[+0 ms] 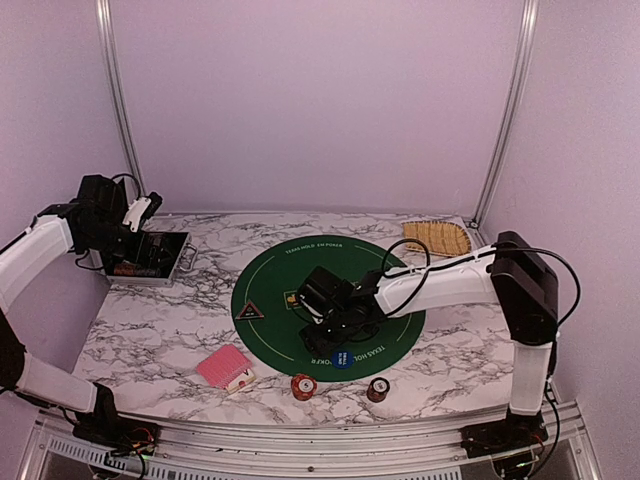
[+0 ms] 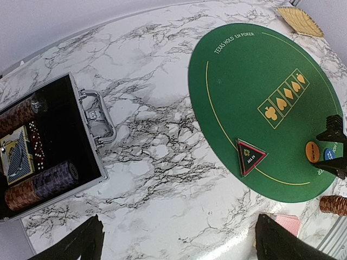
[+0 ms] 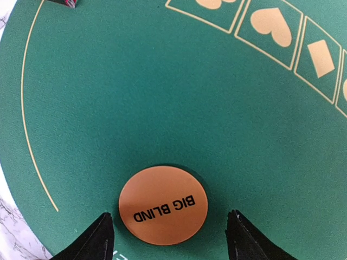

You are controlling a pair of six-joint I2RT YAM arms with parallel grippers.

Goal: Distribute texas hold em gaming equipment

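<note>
Soft, even light tints the walls [image 1: 320, 100] lilac in the overhead view. The right arm [image 1: 440, 285] throws a faint shadow on the mat [image 1: 270, 285]. From the left wrist, a pale sheen washes the table [image 2: 217, 238] at 6 o'clock, the case [image 2: 59, 130] interior sits dark at 9, and the far table edge bows with lens distortion. From the right wrist, the button [image 3: 162, 205] is sharp, a thin shadow rimming it at 12. The fingers [image 3: 92, 241] are black silhouettes at 6.
</note>
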